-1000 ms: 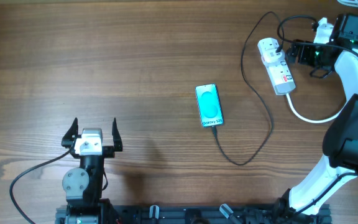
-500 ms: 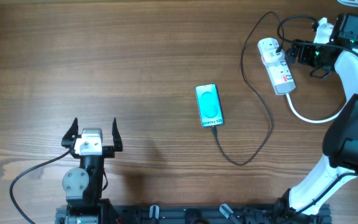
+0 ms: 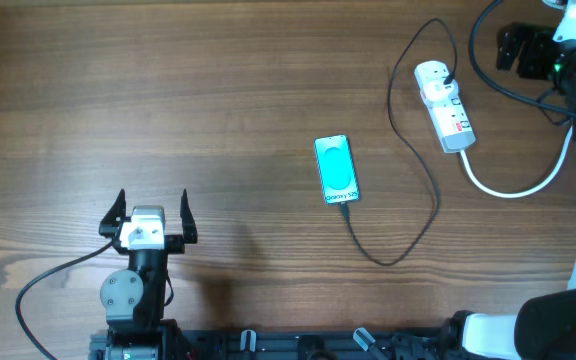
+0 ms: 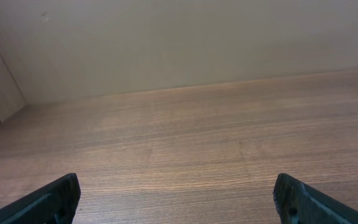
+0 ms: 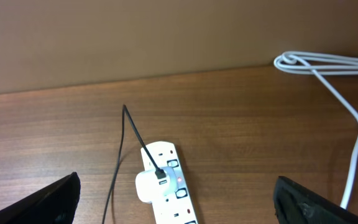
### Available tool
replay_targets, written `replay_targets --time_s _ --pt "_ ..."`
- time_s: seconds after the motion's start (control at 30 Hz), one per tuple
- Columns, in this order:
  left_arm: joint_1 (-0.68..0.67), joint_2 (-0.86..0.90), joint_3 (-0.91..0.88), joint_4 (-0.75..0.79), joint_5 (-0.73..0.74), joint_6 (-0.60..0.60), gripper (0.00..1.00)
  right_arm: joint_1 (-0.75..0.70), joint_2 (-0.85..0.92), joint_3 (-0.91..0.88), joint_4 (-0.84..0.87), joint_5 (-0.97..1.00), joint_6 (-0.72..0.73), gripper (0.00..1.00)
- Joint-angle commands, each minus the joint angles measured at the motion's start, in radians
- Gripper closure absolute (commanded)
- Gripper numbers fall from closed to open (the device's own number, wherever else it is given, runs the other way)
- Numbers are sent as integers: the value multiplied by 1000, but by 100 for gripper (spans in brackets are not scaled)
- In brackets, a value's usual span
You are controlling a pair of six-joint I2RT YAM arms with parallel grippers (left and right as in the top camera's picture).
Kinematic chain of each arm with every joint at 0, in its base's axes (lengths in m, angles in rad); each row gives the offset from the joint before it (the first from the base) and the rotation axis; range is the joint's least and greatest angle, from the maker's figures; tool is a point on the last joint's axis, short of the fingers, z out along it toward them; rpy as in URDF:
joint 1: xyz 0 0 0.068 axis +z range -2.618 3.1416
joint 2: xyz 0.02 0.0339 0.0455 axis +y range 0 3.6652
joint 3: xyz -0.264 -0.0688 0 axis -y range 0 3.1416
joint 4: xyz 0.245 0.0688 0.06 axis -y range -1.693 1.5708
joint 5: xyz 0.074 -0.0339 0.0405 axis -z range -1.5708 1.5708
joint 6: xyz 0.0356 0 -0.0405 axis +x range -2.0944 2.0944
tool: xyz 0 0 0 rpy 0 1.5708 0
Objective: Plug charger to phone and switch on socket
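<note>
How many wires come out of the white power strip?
2. The thin black charger loops from the socket down to the phone. The thick white cord leaves the socket's other end, curving towards the right arm. No others show.

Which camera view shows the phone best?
The overhead view: the phone lies whole and unobstructed, screen up. The left wrist view shows only the wooden table; the right wrist view shows the power strip, not the phone.
</note>
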Motion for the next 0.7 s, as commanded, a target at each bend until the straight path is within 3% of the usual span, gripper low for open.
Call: replay_targets --time_s 0.0,0.2,0.23,0.27,0.3,0.43,0.47,0.6,0.67 --pt "7 -12 -6 2 -6 -12 0 8 -48 3 -2 -16 -3 0" --pt "7 -12 -6 2 -6 -12 0 9 -117 3 -6 -8 -3 0" --pt "7 -12 -6 2 -6 -12 0 9 -128 3 -27 -13 10 16" --pt "7 -12 -6 2 -6 -12 0 11 -140 3 -92 -12 58 50" --pt "7 -12 -6 2 -6 -12 0 11 -146 3 -203 -3 77 59" --pt "7 -12 -6 2 -6 -12 0 10 -155 -81 -542 167 78 64" --pt "7 -12 -6 2 -6 -12 0 10 -165 -134 -559 169 77 64" --pt "7 -12 -6 2 -6 -12 0 11 -274 -479 -446 144 118 3" --pt "7 -12 -6 2 -6 -12 0 11 -350 -663 -326 98 162 0"
